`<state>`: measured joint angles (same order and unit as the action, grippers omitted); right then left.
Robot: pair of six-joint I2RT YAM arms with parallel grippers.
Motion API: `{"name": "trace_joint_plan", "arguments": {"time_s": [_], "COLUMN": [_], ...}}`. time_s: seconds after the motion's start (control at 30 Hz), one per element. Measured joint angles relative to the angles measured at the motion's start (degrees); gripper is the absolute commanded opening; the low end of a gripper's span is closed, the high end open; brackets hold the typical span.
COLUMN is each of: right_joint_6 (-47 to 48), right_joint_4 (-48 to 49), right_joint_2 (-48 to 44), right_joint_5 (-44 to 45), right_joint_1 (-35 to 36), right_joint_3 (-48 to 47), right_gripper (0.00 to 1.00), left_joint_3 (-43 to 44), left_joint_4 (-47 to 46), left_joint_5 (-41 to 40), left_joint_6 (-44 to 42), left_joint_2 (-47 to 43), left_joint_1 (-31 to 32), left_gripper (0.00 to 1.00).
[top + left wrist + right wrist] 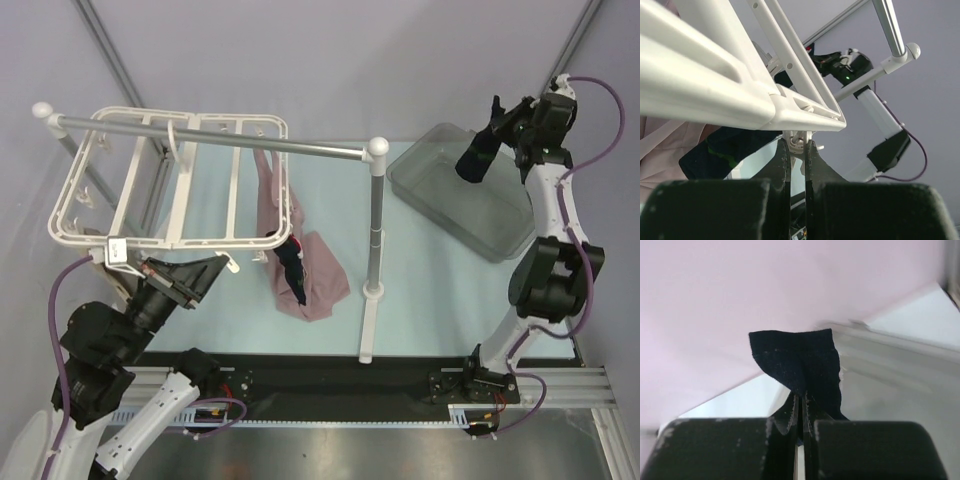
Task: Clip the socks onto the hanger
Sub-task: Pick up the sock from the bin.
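Jaws of my right gripper (497, 118) clamping shut on sock (476, 155), dangling it toe-down over far right corner of table (430, 290); hanger (180, 243) sitting well left, my left gripper (213, 268) pinching its near-edge clip (796, 136).

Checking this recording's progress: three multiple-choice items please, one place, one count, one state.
1. Where is the held sock? A above the clear bin; B clipped to the hanger; C under the pink cloth.
2. How many socks hang at the hanger? A none; B one; C two.
3. The right gripper is: A open; B shut on the held sock; C out of view.
Key: 1 A, it dangles over the bin; 2 B, one hung sock by the cloth; 3 B, jaws pinch dark fabric.
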<state>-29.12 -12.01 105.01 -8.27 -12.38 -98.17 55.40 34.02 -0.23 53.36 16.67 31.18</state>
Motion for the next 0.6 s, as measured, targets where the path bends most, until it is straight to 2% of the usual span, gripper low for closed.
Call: {"name": "trace_joint_plan", "arguments": {"time_s": [0.13,0.23,0.37,0.47,0.6], "right_joint_6": [4.70,7.61,10.43,10.67,5.22], "right_joint_4": [7.54,9.94,12.79,18.18,28.46], "right_joint_2": [-11.98,-20.85,-30.77,-37.66,-44.65], "right_joint_5": [-8.61,-12.11,-17.27,-24.65,-35.56], "right_joint_1": [0.39,2.05,6.10,8.66,11.26], "right_joint_3": [7.54,8.04,1.70,-4.07,-8.44], "right_gripper": [0.00,0.00,0.00,0.00,0.00], "left_joint_3": [0.00,0.00,0.00,-0.07,-0.13], "left_joint_4": [0.09,0.31,1.09,1.33,1.33], "left_joint_5": [-0.94,-1.40,-2.23,-2.62,-2.73], "left_joint_6": [0.00,-0.02,-0.07,-0.07,-0.09], "left_joint_2": [-0.13,-0.20,-0.24,-0.31,-0.35], "left_joint_1": [0.00,0.00,0.00,0.00,0.00], "left_gripper": [0.00,0.00,0.00,0.00,0.00]}}
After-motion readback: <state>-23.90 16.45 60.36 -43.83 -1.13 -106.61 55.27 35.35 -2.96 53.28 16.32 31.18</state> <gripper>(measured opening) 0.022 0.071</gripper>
